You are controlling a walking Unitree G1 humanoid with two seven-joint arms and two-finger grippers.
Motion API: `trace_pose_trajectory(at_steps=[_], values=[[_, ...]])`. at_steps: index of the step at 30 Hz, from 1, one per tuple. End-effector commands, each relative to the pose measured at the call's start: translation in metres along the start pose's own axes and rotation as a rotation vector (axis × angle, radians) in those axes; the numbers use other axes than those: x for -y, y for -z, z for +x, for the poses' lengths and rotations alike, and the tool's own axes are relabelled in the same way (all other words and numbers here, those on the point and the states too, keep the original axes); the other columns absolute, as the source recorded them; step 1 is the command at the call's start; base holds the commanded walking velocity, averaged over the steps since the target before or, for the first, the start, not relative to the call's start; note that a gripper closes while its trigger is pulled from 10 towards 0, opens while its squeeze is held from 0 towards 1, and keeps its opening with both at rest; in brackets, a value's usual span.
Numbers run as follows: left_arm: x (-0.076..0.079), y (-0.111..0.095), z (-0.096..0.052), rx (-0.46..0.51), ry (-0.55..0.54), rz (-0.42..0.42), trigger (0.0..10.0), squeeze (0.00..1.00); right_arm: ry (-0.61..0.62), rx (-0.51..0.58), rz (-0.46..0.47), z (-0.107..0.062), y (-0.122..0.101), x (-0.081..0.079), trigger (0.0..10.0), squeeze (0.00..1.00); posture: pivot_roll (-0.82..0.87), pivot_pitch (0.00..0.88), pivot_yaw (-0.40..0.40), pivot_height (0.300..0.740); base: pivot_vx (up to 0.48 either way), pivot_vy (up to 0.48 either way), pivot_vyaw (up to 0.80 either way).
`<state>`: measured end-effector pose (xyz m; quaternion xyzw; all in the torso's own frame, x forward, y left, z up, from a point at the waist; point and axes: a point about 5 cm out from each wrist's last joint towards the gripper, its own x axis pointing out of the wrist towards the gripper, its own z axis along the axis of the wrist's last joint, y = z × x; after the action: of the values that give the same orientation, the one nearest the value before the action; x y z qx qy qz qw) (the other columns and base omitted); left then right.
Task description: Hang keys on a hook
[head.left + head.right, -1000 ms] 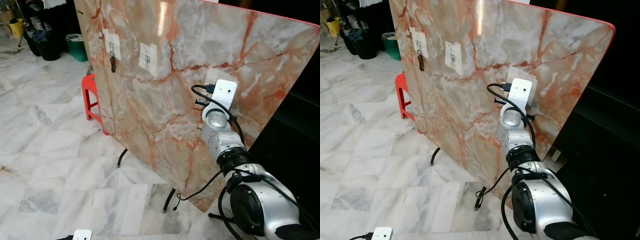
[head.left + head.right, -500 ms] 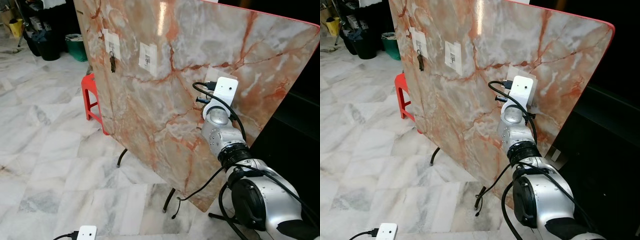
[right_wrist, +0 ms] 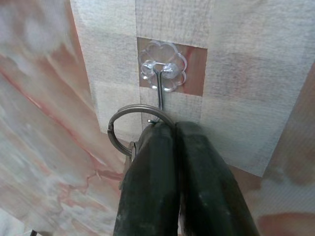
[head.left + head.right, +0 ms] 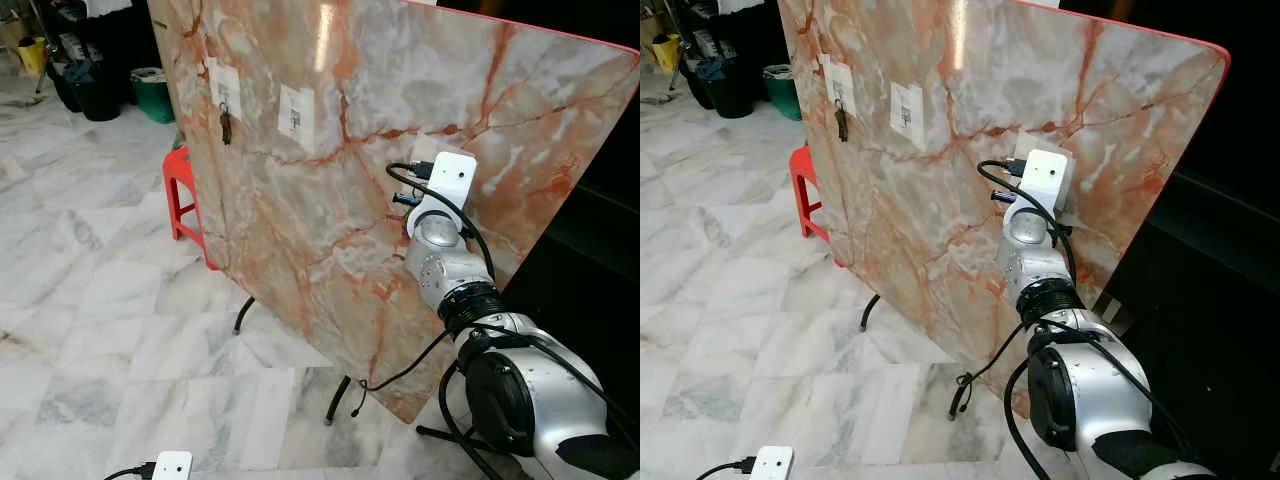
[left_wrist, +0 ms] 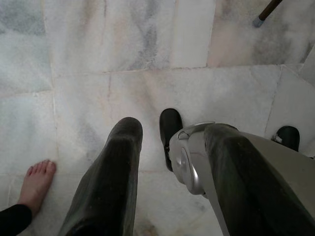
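Right pincer (image 3: 170, 129) clamped on keys' ring (image 3: 129, 129), ring just under hook (image 3: 159, 91), touching its wire. Risk for you: release before ring sits over tip, keys drop to floor. Left pincer (image 5: 167, 142) idle, fingers apart.

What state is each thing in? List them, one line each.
Right gripper: shut on the metal key ring, raised to the panel.
Metal key ring: pinched, at the clear plastic hook's wire.
Clear plastic hook: stuck on the marble-patterned panel, upright.
Dark keys: hanging from the far-left hook.
Left gripper: open, hanging over the floor.
Red stool: standing behind the panel.
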<state>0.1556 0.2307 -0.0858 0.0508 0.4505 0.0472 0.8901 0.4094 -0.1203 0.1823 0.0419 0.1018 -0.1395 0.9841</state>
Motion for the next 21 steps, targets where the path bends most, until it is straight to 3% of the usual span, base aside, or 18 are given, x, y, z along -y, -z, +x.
trace_pose_trajectory(at_steps=[1,2,6,7,8,21], values=[[0.0000,0.0036,-0.0006,-0.020,0.002,-0.004,10.0,0.00,0.013,0.038,0.000,0.0028,-0.0147,0.0049,10.0,0.87,0.07,0.000,-0.090,0.740,0.000,0.000,0.00],[0.0002,0.0038,-0.0006,-0.021,0.003,-0.004,10.0,0.00,0.013,0.037,0.001,0.0028,-0.0145,0.0049,10.0,1.00,0.07,0.000,-0.090,0.740,0.000,0.000,0.00],[0.0035,0.0029,-0.0001,-0.020,0.009,-0.002,10.0,0.00,0.011,0.034,-0.001,0.0026,-0.0125,0.0048,10.0,1.00,0.07,0.000,-0.090,0.740,0.000,0.000,0.00],[0.0040,0.0027,0.0000,-0.019,0.010,-0.002,10.0,0.00,0.010,0.033,-0.001,0.0026,-0.0123,0.0047,10.0,0.67,0.07,0.000,-0.089,0.740,0.000,0.000,0.00],[0.0054,0.0025,0.0002,-0.019,0.011,-0.002,10.0,0.00,0.011,0.032,-0.001,0.0026,-0.0117,0.0049,10.0,0.00,0.06,0.000,-0.089,0.740,0.000,0.000,0.00],[0.0090,0.0034,0.0002,-0.022,0.019,0.000,10.0,0.00,0.025,0.044,0.007,0.0023,-0.0093,0.0101,10.0,0.00,0.06,0.000,-0.083,0.740,0.000,0.000,0.00]])
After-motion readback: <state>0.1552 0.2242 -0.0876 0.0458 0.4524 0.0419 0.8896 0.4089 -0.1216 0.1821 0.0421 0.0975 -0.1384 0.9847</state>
